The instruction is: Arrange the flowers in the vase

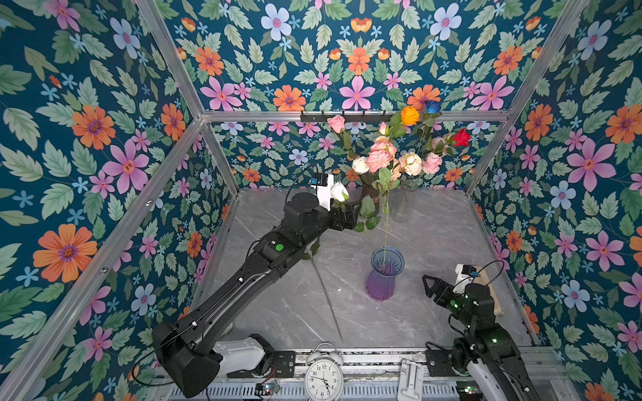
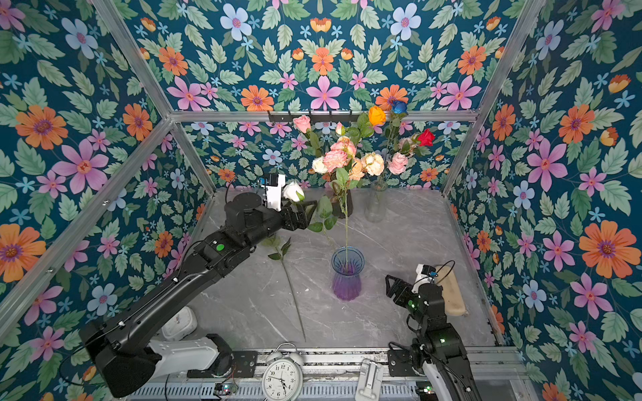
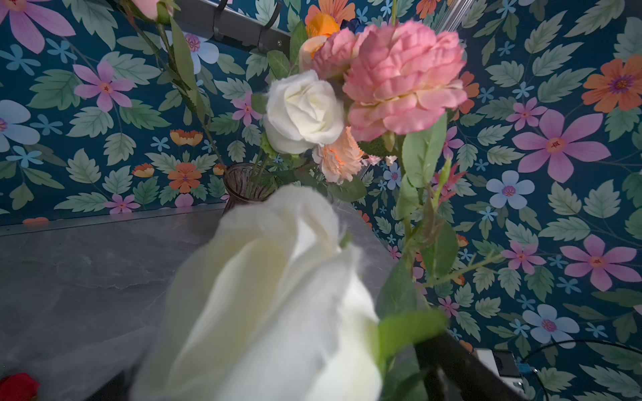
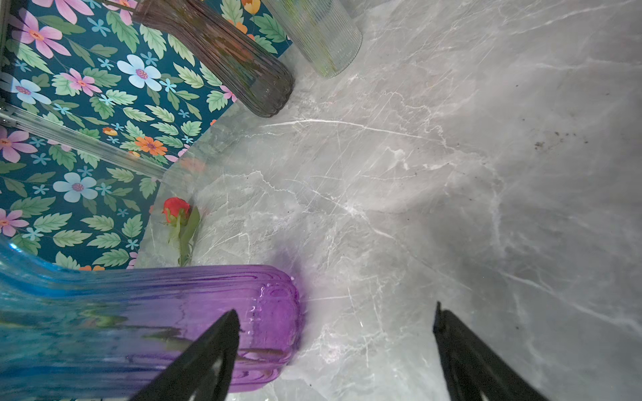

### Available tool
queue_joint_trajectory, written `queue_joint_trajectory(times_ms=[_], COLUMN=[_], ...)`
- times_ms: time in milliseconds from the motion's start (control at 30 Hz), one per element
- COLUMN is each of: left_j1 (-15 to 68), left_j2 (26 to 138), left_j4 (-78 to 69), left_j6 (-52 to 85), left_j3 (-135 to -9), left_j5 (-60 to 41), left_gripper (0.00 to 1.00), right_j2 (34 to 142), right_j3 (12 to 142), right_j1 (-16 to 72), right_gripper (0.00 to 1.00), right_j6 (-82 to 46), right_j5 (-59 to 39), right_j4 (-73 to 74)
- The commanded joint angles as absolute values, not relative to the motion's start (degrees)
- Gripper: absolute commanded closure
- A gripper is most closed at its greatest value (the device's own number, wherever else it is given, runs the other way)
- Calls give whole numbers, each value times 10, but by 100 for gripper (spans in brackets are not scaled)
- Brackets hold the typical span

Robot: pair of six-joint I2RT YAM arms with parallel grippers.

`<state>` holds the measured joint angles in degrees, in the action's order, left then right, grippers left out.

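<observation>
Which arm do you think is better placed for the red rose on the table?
Probably left: the red rose lies on the left gripper's side of the blue-purple vase, opposite the right gripper.

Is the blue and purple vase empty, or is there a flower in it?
Not empty. In both top views two green stems stand in the vase, rising out of its mouth.

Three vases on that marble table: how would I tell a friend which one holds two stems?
Start at the grey marble table. The dark vase and the clear vase stand against the back wall; the third vase stands alone, nearer the middle. It alone fades from blue rim to purple base.
</observation>
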<state>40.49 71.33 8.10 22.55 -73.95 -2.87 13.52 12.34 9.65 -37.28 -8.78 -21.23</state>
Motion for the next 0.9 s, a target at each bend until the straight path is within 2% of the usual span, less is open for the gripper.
queue_joint_trajectory(times_ms=[0,467,700,867], left_j1=[397,356,341,326], left_j2=[706,636,604,579], left_j4=[95,75,78,54], left_j6=[223,229,234,245], left_j3=[-737,-701,-660,-631], left_j5=[-18,0,76,74], left_gripper=[0,0,0,5], right_j2=[136,136,136,136], right_j3=[123,123,124,124], right_j1=[97,97,97,97], right_gripper=[11,11,11,11], right_j6=[-373,-374,-373,-373], right_j5=[-86,-84,-86,-86], right_j4=[-201,-202,-202,-202])
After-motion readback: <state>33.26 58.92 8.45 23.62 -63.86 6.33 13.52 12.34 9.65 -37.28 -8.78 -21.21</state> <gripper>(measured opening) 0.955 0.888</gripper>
